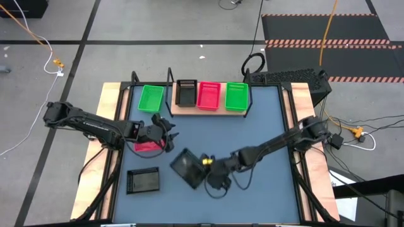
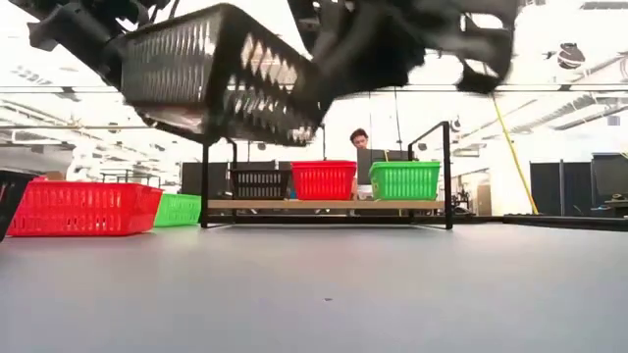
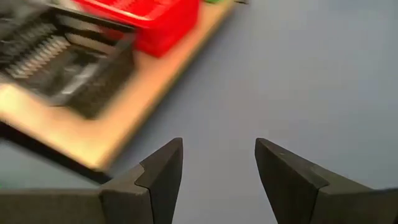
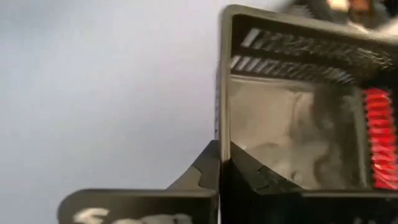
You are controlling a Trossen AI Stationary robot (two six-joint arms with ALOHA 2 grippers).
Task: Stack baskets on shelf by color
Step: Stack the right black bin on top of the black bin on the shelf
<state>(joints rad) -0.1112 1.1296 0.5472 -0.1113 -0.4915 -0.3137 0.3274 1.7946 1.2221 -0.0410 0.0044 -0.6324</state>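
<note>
Right pincer (image 1: 203,165) clamped on perforated black plastic basket (image 1: 187,168), lifted, left pincer (image 3: 217,168) half open, empty

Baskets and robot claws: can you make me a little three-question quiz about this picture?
1. True or false: the right claw is shut on a black basket lifted off the table.
2. How many baskets stand on the shelf?
3. Which basket sits beside the shelf, not on it? A) green B) black C) pink-red

Key:
1. True.
2. Three: black, pink-red, green.
3. A, the green basket.
</note>
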